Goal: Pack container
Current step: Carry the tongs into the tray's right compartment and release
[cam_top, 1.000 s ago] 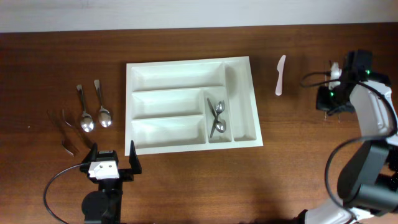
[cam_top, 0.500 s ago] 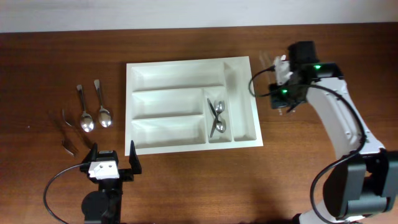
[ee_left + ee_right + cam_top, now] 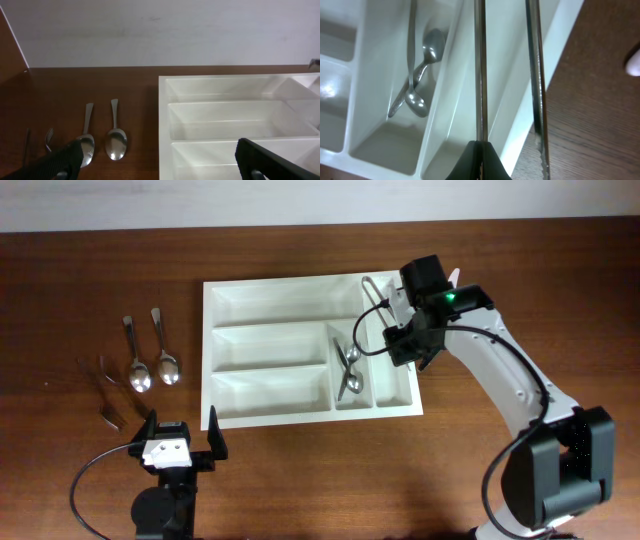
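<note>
The container (image 3: 300,282) is a large white cutlery tray at mid-table; it also shows in the left wrist view (image 3: 162,125) and the right wrist view (image 3: 450,125). Two metal spoons (image 3: 348,370) lie in its inner narrow compartment (image 3: 417,75). My right gripper (image 3: 392,318) hovers over the outer narrow compartment, shut on one arm of a pair of metal tongs (image 3: 480,75). The other arm of the tongs runs beside it. My left gripper (image 3: 180,432) is open and empty at the tray's front left corner (image 3: 160,170).
Two spoons (image 3: 150,362) lie left of the tray and show in the left wrist view (image 3: 102,142). Two forks (image 3: 105,380) lie further left. A white plastic knife (image 3: 453,276) lies right of the tray, partly behind my right arm.
My right arm has swung left from the table's right side to above the tray's right compartment, carrying the metal tongs. The left arm has not moved.
</note>
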